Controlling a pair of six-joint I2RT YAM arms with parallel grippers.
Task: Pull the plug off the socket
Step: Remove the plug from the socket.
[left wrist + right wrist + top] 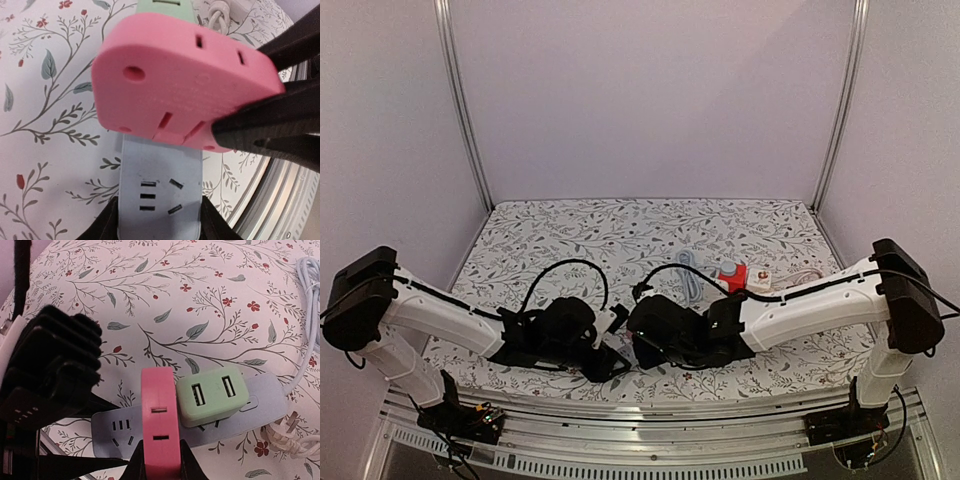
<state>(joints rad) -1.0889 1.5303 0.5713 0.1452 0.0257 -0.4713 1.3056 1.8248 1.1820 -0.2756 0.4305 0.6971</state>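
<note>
The socket is a pale grey power strip (160, 185) lying on the flowered cloth. My left gripper (160, 222) is shut across its near end, one finger on each long side. Over the strip's middle stands the plug, a pink block (160, 420), and my right gripper (160, 467) is shut on its two flat sides. In the left wrist view the pink plug (185, 85) hangs tilted over the strip with the right gripper's black fingers (270, 125) on it. I cannot tell whether its pins are still in the strip. From above, both grippers (620, 345) meet near the front edge.
A green USB charger (212, 395) sits plugged into the strip beside the pink plug. The strip's white cable (310, 315) runs off right, with its coiled end (285, 432) nearby. A red and white object (735, 278) lies farther back right. The table's metal front rail (650, 405) is close.
</note>
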